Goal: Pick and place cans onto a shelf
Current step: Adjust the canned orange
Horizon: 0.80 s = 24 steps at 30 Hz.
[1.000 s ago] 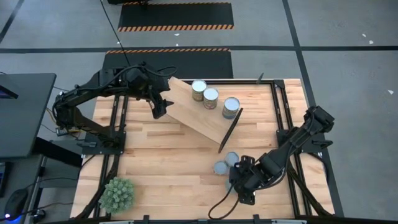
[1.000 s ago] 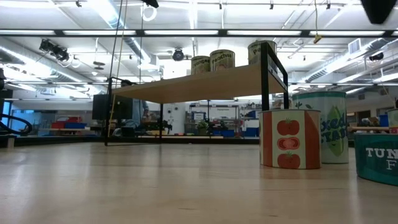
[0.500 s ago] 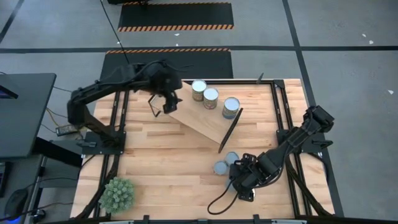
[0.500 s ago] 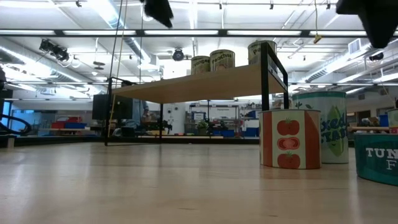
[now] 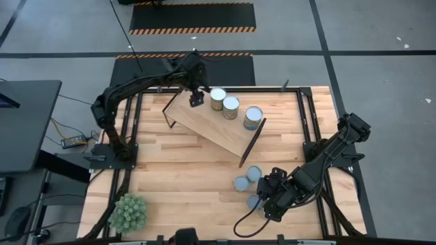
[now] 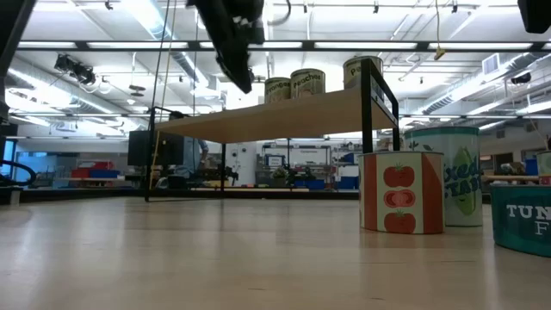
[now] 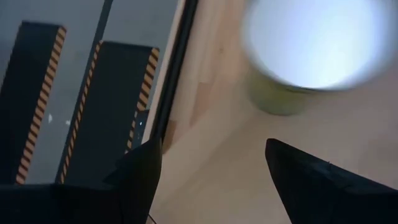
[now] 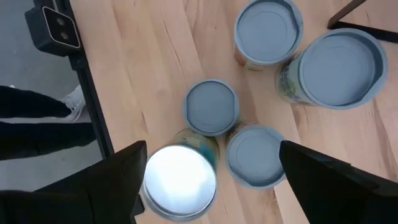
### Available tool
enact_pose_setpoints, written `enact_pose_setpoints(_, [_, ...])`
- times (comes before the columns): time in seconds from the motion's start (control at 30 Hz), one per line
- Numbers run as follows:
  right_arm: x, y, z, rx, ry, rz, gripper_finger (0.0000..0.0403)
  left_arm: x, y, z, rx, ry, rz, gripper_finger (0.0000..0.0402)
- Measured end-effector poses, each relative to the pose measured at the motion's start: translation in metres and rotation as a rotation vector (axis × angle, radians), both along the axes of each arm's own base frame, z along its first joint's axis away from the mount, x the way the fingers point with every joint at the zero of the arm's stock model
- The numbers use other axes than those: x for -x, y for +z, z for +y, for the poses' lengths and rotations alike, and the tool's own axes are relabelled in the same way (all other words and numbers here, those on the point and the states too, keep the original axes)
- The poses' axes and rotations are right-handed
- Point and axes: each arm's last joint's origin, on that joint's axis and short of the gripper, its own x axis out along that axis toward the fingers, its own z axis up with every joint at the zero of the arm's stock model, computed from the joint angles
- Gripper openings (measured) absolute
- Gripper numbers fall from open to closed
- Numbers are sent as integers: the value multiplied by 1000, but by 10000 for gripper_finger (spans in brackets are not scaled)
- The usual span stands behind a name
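Observation:
The shelf (image 5: 221,126), a light plank on thin black legs, stands skewed at the table's far side. Three cans (image 5: 231,107) stand upright in a row on its far edge, and show in the low view too (image 6: 307,82). My left gripper (image 5: 196,99) hovers open over the shelf's far left end, beside the leftmost can (image 7: 314,43), with nothing between its fingers. Several more cans (image 8: 211,107) stand upright in a cluster on the table at the near right. My right gripper (image 8: 211,186) is open above that cluster (image 5: 241,183), holding nothing.
A spiky green plant ball (image 5: 129,212) sits at the near left corner. Black frame rails (image 5: 126,136) run along the table's left and right sides. Bare tabletop (image 5: 177,173) lies between shelf and near edge. A person's legs (image 8: 37,118) show beyond the table's edge.
My left gripper has swung from the shelf's left end toward the table's far edge and right, sinking toward the leftmost can on the shelf; in the low view it has dropped into sight. Its fingers stay open. The cans and shelf have not moved.

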Motion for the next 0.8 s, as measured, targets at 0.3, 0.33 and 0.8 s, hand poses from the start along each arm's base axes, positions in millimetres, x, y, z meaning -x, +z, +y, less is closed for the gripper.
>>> enact_pose_setpoints(0.3, [0, 0, 0, 16, 49, -4, 373, -5, -30, 40, 79, 92, -21, 290])
enact_pose_setpoints(0.33, [0, 0, 0, 18, 55, -5, 373, -5, -31, 43, 80, 96, -24, 290])
enact_pose_setpoints(0.8, [-2, 0, -3, 36, 86, -10, 373, -8, -29, 47, 161, 21, -139, 290])
